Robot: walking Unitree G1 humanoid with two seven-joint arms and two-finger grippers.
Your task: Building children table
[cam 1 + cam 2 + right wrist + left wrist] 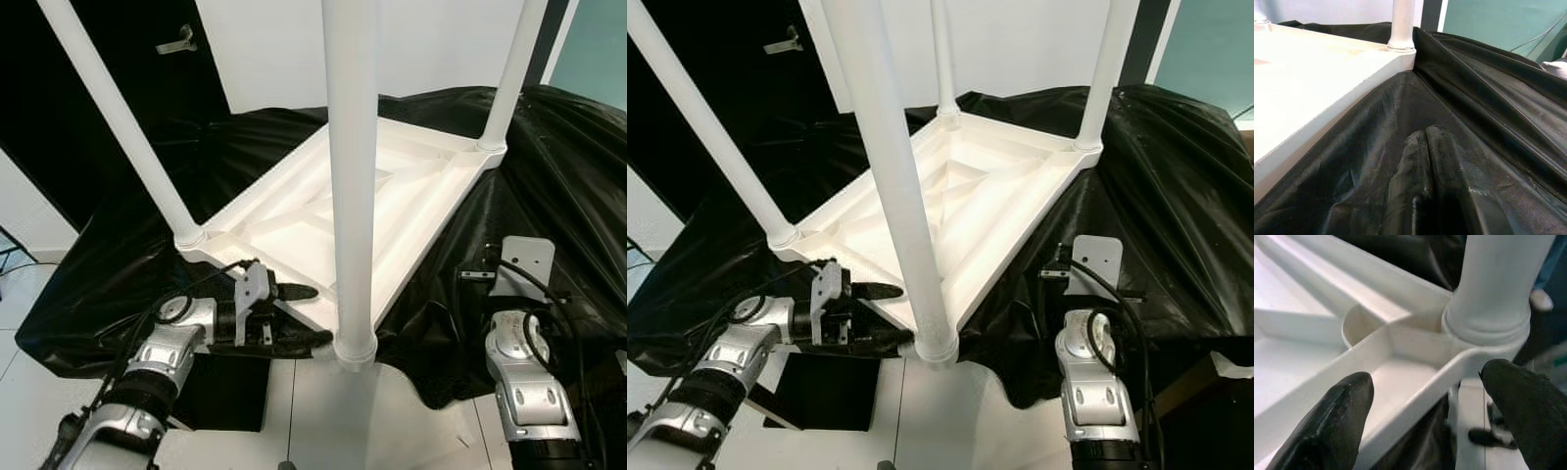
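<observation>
A white children's table [411,191] lies upside down on a black cloth [558,176], its ribbed underside facing up. Its white legs stand upward: the near leg [351,196] at the front corner, one at the left corner [118,117], one at the right corner [511,73] and one at the far corner [942,59]. My left gripper [318,315] is open and straddles the table's front rim [1415,391] just beside the near leg's socket [1486,325], one finger [1334,426] over the frame and one outside. My right gripper [1425,142] is shut and rests on the cloth beside the table's right edge [1317,98].
The cloth drapes over a low support and hangs to a white tiled floor [313,421]. A dark box [220,392] stands under the front edge by my left arm. My right arm [524,377] is close to the cloth's front right fold. A teal wall [598,49] lies at the far right.
</observation>
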